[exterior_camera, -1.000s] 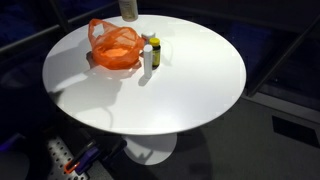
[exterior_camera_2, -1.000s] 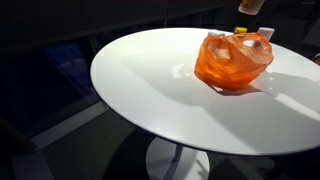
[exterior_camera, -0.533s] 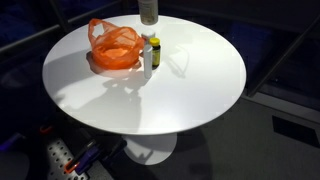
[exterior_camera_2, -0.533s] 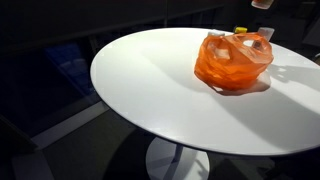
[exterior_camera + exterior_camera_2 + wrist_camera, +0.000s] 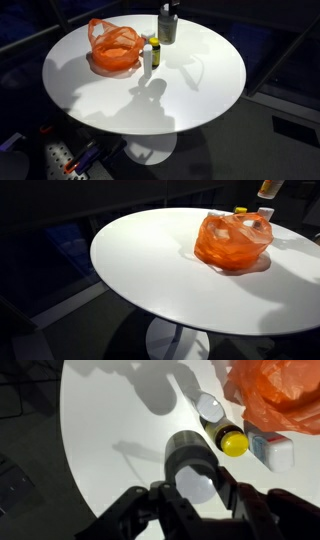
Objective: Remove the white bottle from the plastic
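The pincer [image 5: 193, 488] is clamped on the white bottle [image 5: 190, 458], one finger on each side of its body. The wrist view looks straight down on the bottle's top. In an exterior view the bottle [image 5: 168, 27] hangs upright from the pincer above the far side of the round white table [image 5: 200, 85], apparently clear of the surface, and it throws a shadow [image 5: 150, 95] onto the tabletop. Holding it upright and from above probably keeps it steady and ready to be set down on its base.

Just beside the held bottle stand a small yellow-capped bottle [image 5: 232, 442] and a small white-topped bottle [image 5: 210, 406], close together. A white box [image 5: 271, 452] lies next to them, at the edge of the orange plastic bag [image 5: 280, 390].

The bag [image 5: 115, 47] sits crumpled on the table with its mouth open, well apart from the pincer. In the other exterior view the bag [image 5: 232, 240] fills the foreground, and the held bottle [image 5: 270, 187] shows only at the top edge. The bottle is therefore already out of the plastic. What seems left is to lower it onto a bare patch of table, clear of the two small bottles.
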`<state>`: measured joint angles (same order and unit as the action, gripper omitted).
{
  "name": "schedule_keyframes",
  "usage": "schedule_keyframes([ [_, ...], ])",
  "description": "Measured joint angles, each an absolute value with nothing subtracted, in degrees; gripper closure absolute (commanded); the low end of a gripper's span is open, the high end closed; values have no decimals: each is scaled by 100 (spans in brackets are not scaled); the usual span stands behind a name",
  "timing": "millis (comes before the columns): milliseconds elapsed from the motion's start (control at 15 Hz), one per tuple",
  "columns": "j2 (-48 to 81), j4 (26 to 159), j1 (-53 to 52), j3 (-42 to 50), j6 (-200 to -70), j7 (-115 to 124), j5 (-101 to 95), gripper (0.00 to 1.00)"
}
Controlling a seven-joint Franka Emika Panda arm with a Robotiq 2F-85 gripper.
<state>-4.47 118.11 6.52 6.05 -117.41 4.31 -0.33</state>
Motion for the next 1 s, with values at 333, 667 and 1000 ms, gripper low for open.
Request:
schedule_keyframes([
  [333, -17, 11699, 729, 722, -11780, 474, -146, 81],
  [667, 388, 11697, 748, 800, -12002, 537, -304, 81],
  [1000, 747, 11699, 747, 812, -12335, 538, -304, 81],
])
